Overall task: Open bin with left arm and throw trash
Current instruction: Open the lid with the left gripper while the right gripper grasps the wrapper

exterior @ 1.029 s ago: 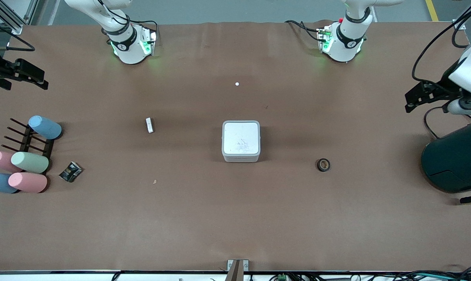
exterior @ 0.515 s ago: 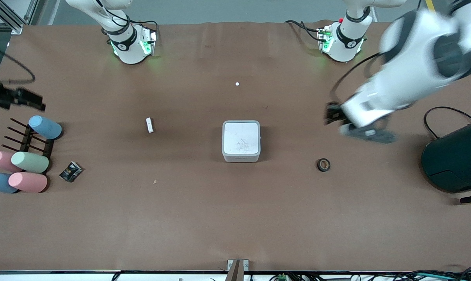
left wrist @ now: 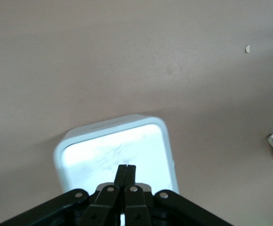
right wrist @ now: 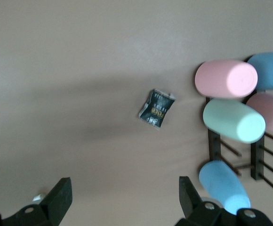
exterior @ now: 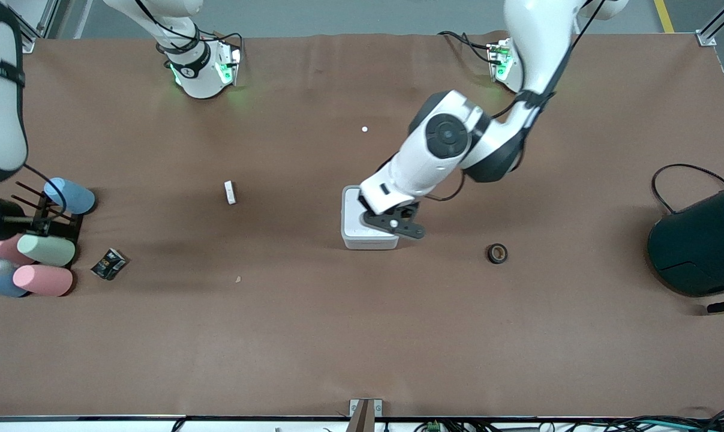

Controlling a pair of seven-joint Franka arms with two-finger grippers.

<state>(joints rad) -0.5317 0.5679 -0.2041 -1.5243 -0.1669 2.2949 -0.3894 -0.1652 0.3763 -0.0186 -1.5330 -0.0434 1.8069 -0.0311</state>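
Observation:
The white bin [exterior: 354, 235] stands mid-table with its lid down. My left gripper [exterior: 391, 224] is over it, shut and empty; in the left wrist view its closed fingertips [left wrist: 126, 166] are just above the lid [left wrist: 103, 153]. The black tape ring [exterior: 497, 253] lies toward the left arm's end. The small white piece [exterior: 230, 192] and the crumpled black wrapper [exterior: 108, 264] lie toward the right arm's end. My right gripper [right wrist: 124, 207] is open and empty, up over the cup rack, with the wrapper [right wrist: 156, 108] on the table below it.
A rack of pastel cups [exterior: 44, 249] stands at the right arm's end. A large dark teal container [exterior: 700, 243] stands at the left arm's end. A tiny white dot [exterior: 364, 129] and a tan crumb [exterior: 238, 279] lie on the brown table.
The left arm has swung in from its end of the table and now hangs over the bin. The right arm has moved over the cup rack. The bin and trash have not moved.

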